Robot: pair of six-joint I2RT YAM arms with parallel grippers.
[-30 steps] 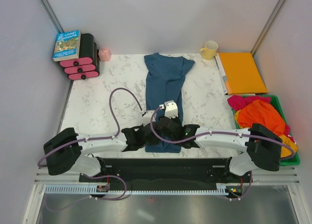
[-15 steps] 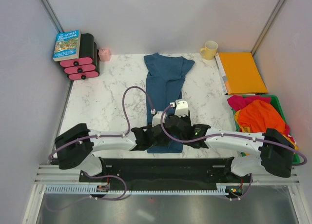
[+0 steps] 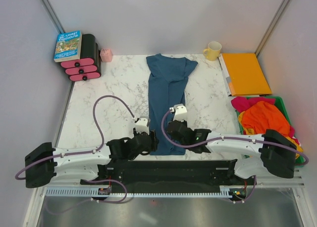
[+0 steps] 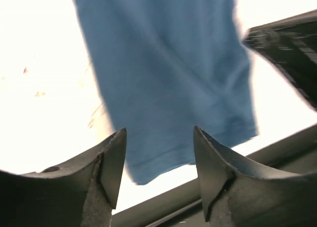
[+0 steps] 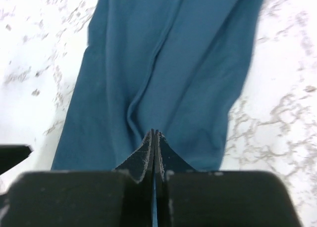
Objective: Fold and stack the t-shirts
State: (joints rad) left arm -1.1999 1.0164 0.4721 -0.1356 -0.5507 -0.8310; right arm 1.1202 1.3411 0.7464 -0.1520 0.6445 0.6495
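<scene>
**A:** What does the overhead view give that the wrist views don't?

**B:** The whole layout. The marble table (image 3: pixel 99 98) carries the teal-blue t-shirt (image 3: pixel 166 88), folded into a long strip that runs from the far edge to the near edge and ends between the two arms. The orange folder (image 3: pixel 245 73) lies far right. Nearer, the green bin (image 3: pixel 279 101) holds the orange t-shirt (image 3: pixel 262 119) heaped over the magenta-pink t-shirt (image 3: pixel 242 103).

**A:** And what do the wrist views add?

**B:** How the jaws stand. The right gripper (image 5: pixel 154 133) is clenched. Its tips are pressed together in the air above the teal-blue cloth close to the near hem, and a crease runs beneath them. The left gripper (image 4: pixel 158 135) is released. Its fingers are spread above the shirt's near corner and grasp nothing.

**A:** What differs from a second ago?

**B:** The left arm has drawn back to the left. Its gripper was crowded against the right one over the hem, and now it sits at the strip's left edge. The shirt itself lies where it did.
</scene>
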